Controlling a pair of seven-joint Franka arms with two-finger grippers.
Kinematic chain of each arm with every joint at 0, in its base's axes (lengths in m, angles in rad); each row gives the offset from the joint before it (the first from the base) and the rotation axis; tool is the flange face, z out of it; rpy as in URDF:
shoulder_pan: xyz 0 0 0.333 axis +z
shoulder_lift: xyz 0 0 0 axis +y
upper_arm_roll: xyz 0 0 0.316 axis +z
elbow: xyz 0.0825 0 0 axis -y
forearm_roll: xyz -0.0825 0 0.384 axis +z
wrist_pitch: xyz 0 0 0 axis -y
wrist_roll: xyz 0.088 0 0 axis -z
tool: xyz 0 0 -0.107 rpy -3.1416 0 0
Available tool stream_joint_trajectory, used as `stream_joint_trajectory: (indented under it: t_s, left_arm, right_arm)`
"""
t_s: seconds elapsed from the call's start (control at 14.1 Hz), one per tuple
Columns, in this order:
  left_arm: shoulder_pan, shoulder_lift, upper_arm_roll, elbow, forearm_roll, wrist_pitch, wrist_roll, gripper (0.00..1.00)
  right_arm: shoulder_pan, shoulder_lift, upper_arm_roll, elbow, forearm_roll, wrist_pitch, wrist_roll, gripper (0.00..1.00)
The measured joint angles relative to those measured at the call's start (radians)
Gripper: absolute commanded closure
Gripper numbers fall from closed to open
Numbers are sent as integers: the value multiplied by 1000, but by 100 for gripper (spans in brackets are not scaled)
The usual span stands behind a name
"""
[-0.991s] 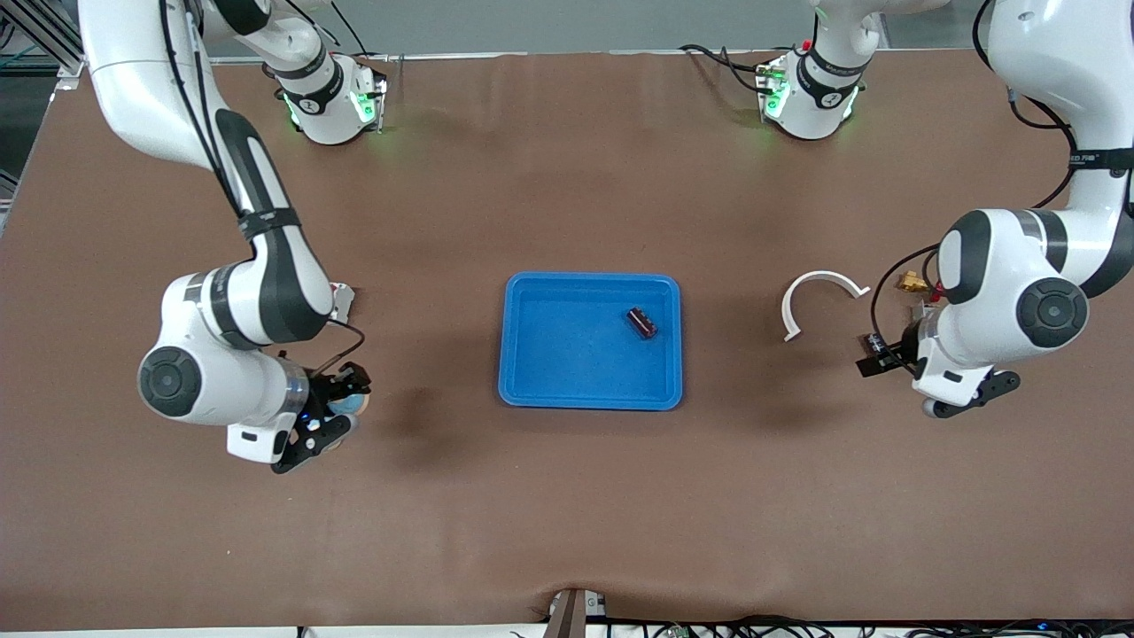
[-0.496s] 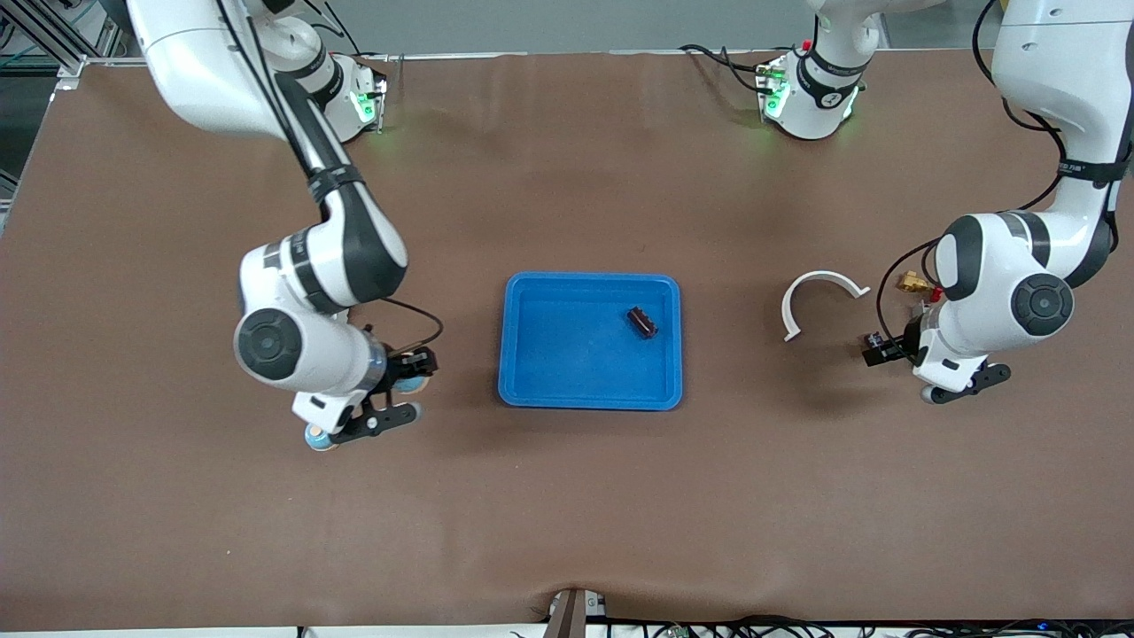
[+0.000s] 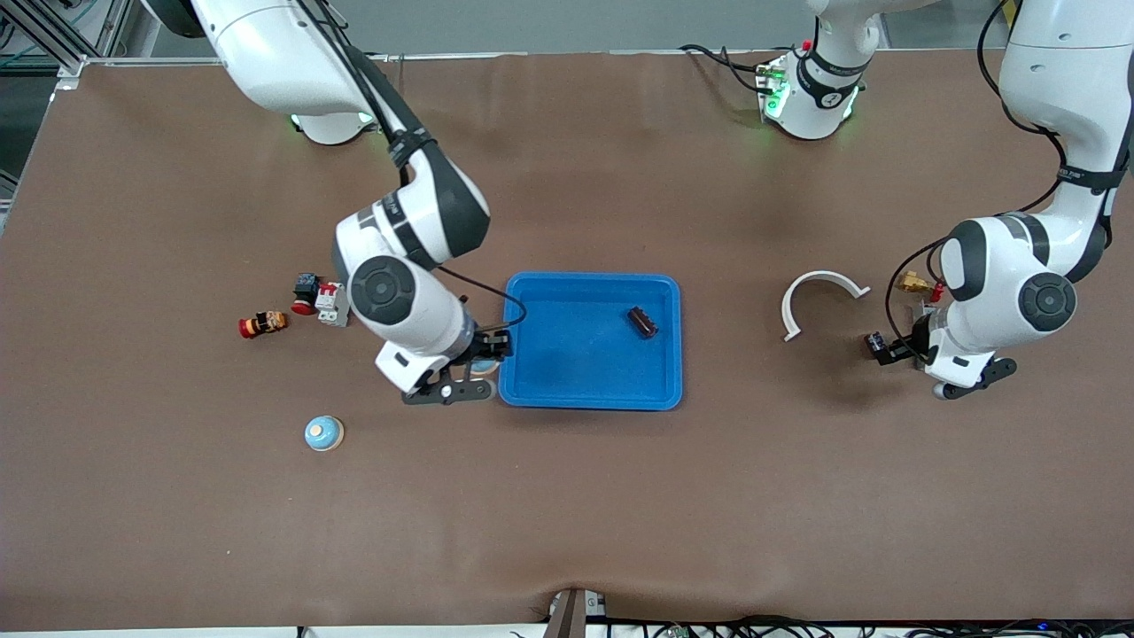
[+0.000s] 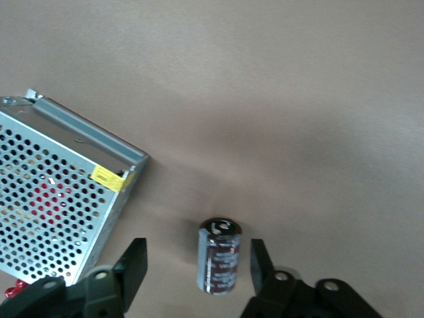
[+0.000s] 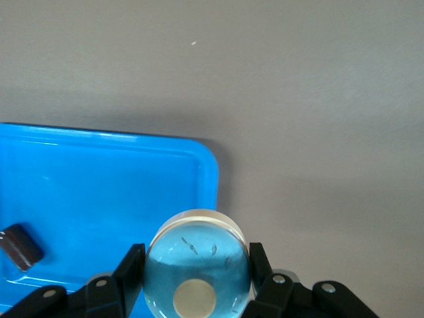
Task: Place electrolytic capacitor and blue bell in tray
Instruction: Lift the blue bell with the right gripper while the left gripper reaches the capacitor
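The blue tray (image 3: 576, 390) lies mid-table, and its corner shows in the right wrist view (image 5: 99, 192). My right gripper (image 3: 469, 368) (image 5: 197, 265) hangs over the tray's rim at the right arm's end. It is shut on a blue bell (image 3: 484, 363) (image 5: 197, 271), a glossy dome with a pale round button. My left gripper (image 3: 928, 363) (image 4: 197, 255) is low at the left arm's end and open. A dark electrolytic capacitor (image 4: 220, 255) lies on the table between its fingers, with a gap on each side. In the front view the capacitor shows by the hand's fingertips.
A small dark piece (image 3: 642, 322) lies in the tray. A second blue dome (image 3: 323, 433) sits on the table, with small red and black parts (image 3: 264, 323) (image 3: 319, 294) nearby. A white arc (image 3: 819, 297), a brass fitting (image 3: 911, 283) and a perforated metal box (image 4: 53, 199) surround the left hand.
My right arm has swung from its end of the table to the tray's rim with the bell, uncovering the other dome and the small parts. My left hand has shifted slightly.
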Motion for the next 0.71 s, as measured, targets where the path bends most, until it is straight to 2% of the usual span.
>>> stream_joint_trajectory:
  t_s: [0.5,0.71]
  left_arm:
    - [0,14,-8,-18,-11,12,-44,40]
    - [-1,25,-9,-19,-20,14,-44,56]
  right_arm:
    - [93,7,-1,-99,0,130,132,39]
    - [131,7,-1,-150,0,195,177,39]
